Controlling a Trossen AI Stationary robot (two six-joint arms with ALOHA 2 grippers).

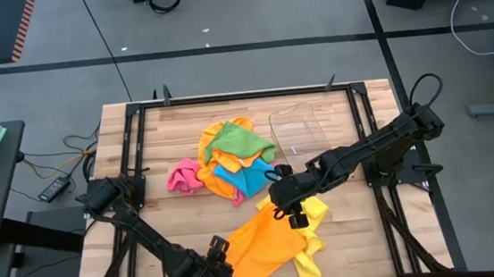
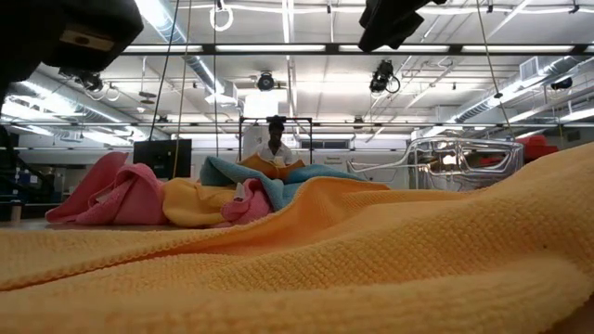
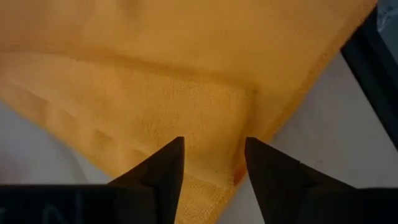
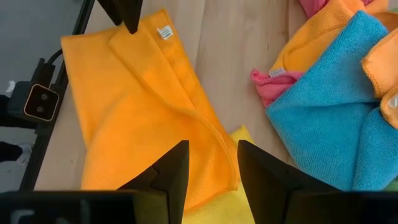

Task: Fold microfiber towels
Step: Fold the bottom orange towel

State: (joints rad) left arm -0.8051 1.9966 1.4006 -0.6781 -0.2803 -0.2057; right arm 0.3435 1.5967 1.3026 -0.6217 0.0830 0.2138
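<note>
My left end effector (image 3: 210, 163) was open over the orange towel's (image 1: 261, 242) near corner, right end effector (image 4: 210, 163) open above its far edge; next: regrasp, fold.

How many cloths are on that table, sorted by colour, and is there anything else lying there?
Orange towels: 2, one spread at the front, one in the pile
Yellow towel: 1
Green towel: 1
Blue towel: 1
Pink towel: 1
Clear plastic tray: 1
Total: 7 things visible; the pile may hide more.
</note>
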